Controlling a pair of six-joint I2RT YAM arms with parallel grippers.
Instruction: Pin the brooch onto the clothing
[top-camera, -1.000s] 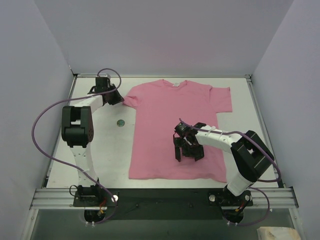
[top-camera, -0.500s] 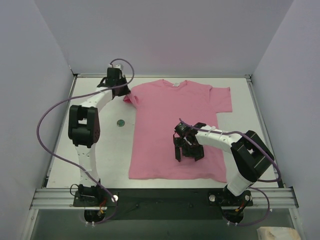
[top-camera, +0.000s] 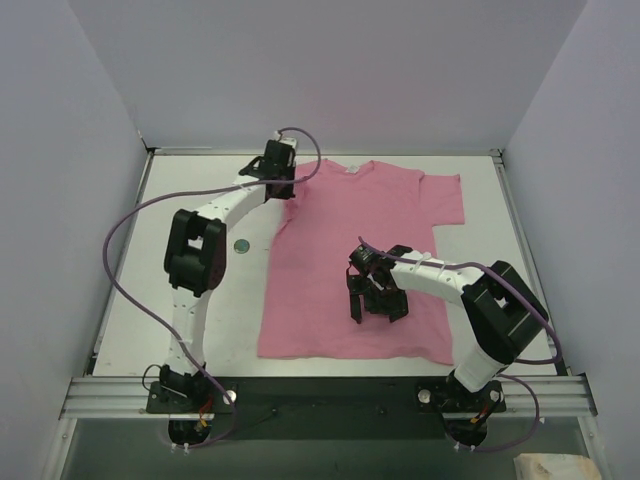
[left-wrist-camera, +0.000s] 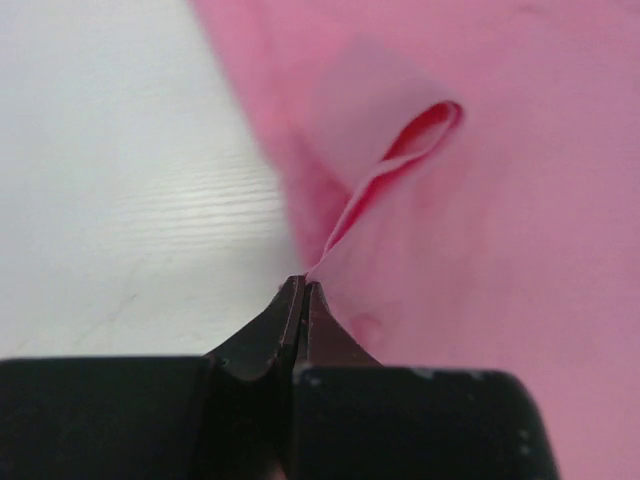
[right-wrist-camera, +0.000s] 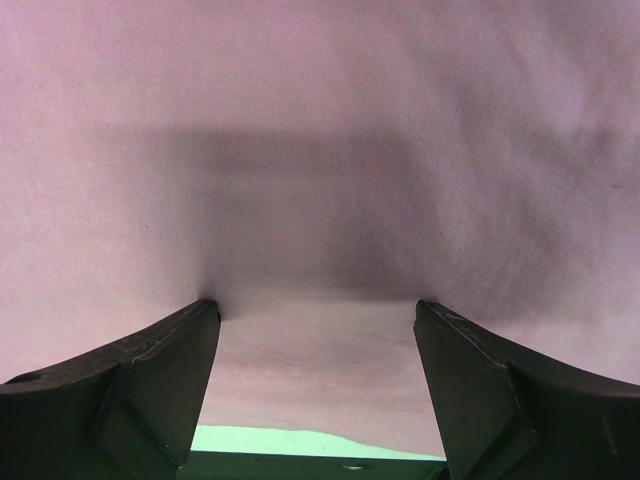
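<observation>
Left hand (left-wrist-camera: 303, 292), clamped on the sleeve (left-wrist-camera: 400, 160) of the plain pink soft-fabric T-shirt (top-camera: 340, 250), has dragged it inward. The tiny round dark brooch (top-camera: 241, 244) lies unpinned on the white desk (top-camera: 228, 305). Right hand (top-camera: 377, 305), fingers apart, rests on the shirt.

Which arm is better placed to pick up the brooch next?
Probably right: the right gripper is open and empty over the clothing, while the left gripper is shut on its sleeve. The brooch lies on bare table, nearer the left.

From above, the brooch (top-camera: 241, 244) is too small to show any detail. The left gripper (top-camera: 287, 190) covers the T-shirt (top-camera: 350, 260) sleeve it pinches; up close, that fabric is blurred.
</observation>
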